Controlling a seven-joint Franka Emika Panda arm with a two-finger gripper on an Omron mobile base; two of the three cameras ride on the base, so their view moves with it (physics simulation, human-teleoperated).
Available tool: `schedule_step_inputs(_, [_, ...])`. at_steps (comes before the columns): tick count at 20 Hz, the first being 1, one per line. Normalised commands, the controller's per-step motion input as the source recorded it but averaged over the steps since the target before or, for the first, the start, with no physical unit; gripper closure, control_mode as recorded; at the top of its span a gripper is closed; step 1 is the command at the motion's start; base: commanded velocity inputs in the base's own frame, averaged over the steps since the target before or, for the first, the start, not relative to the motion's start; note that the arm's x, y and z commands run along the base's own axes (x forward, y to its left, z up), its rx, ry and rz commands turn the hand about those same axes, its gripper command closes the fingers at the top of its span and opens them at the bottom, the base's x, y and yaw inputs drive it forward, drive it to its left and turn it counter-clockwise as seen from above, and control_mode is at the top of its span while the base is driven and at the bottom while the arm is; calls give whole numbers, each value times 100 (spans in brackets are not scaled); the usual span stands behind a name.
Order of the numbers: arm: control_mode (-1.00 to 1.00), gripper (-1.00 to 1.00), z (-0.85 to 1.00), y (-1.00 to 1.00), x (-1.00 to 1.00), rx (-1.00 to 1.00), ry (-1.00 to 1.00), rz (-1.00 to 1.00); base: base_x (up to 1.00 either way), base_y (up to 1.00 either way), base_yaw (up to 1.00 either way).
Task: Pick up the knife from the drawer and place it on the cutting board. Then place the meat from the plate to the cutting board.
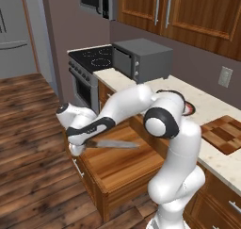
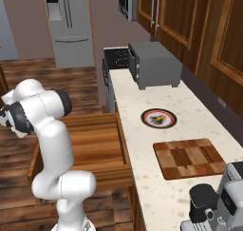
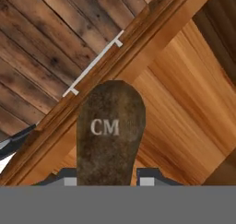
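The end effector [image 1: 81,145] pinched the knife [image 1: 110,143] by its dark handle, the grey blade sticking out level to its side, above the open drawer [image 1: 123,169]. In the hand view the handle end [image 3: 110,131], marked CM, rose between the fingertips [image 3: 150,179] over the drawer floor. The board [image 2: 190,157] and plate [image 2: 158,118] with the meat [image 2: 160,118] lay well apart from it on the counter [image 2: 142,144].
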Motion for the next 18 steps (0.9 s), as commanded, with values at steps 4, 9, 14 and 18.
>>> schedule_step_inputs(4, [-100, 100, 0, 12, -10, 24, -16, -17, 0, 0, 0])
schedule_step_inputs(9, [-100, 100, 0, 28, -2, 25, -6, -25, 0, 0, 0])
schedule_step_inputs(14, [-100, 100, 0, 22, 0, 11, -5, -35, 0, 0, 0])
schedule_step_inputs(18, [-100, 100, 0, 23, 0, -1, -2, -35, 0, 0, 0])
